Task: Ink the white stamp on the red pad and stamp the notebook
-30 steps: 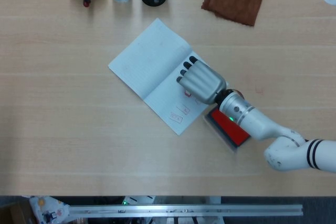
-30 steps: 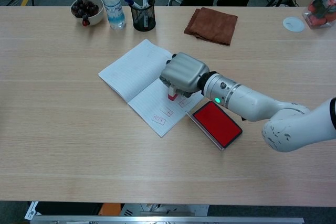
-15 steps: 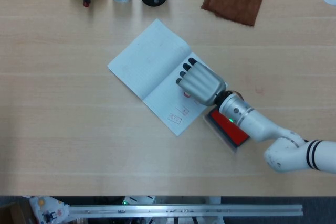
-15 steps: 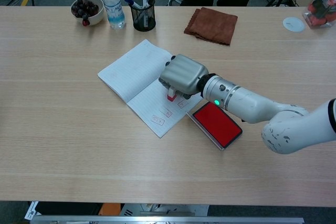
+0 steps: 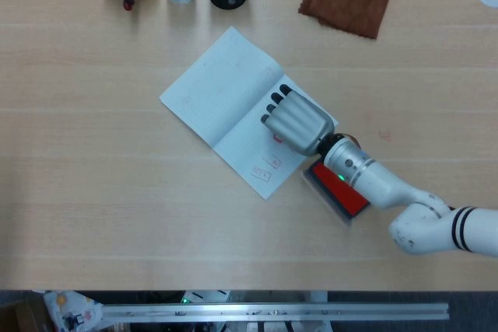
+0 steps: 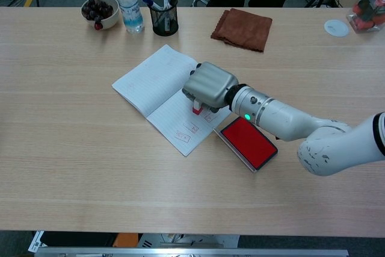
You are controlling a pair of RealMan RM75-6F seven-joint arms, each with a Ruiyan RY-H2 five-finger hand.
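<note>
The right hand (image 6: 209, 86) is over the open notebook (image 6: 157, 88), fingers curled down and clasped around the white stamp (image 6: 197, 108) — only the stamp's lower end peeks out beneath the palm in the chest view, white body with a red base. That base sits low over the right-hand page; whether it touches the paper, I cannot tell. From the head view the hand (image 5: 295, 120) hides nearly all of the stamp, with just a sliver of red and white (image 5: 278, 138) showing at its lower edge.

The notebook (image 5: 233, 110) lies open and turned at an angle near the middle of the table (image 6: 72, 148). Red stamped marks (image 6: 187, 133) already show on its near corner, just beside the hand. The red pad (image 6: 248, 142) lies just beside that corner, off the notebook's right edge, lid open, its red face up — the forearm passes above it in the head view, covering part of the pad (image 5: 340, 190).

The left hand is in neither view.

Along the far edge stand a bowl of dark fruit (image 6: 100, 10), a water bottle (image 6: 130, 5) and a black mesh pen cup (image 6: 163, 12), close together. A brown cloth (image 6: 242, 27) lies to their right, well apart from the notebook.
</note>
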